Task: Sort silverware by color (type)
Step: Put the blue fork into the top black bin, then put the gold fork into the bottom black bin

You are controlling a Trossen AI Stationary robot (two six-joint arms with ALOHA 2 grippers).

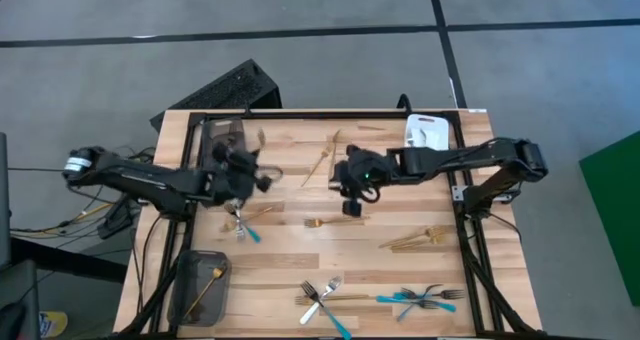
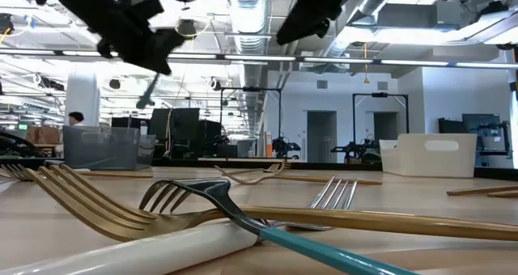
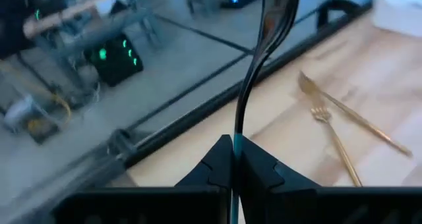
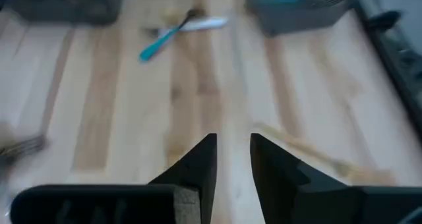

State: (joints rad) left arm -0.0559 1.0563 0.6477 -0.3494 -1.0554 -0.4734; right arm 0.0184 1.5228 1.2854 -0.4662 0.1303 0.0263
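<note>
A wooden bench (image 1: 300,250) seen from above, with two dark robot arms reaching in from either side. Near the bench's front-left corner, a grey tray (image 1: 200,287) holds one gold fork (image 1: 205,288). Above the left-centre of the bench, the left gripper (image 1: 243,173) is raised with its fingers pressed together, pinching a dark silver utensil (image 3: 264,46) by its slim handle — the utensil stands upright between the fingertips. Just below that gripper, a turquoise-handled fork (image 1: 245,227) lies on the wood. Two gold pieces (image 1: 322,158) lie near the back edge at centre. The right gripper (image 1: 352,206) hovers over the bench's middle, its fingers parted with nothing between them. Along the front edge lie mixed silver and turquoise forks (image 1: 420,298). A white tray (image 1: 428,132) sits at the back-right corner.
</note>
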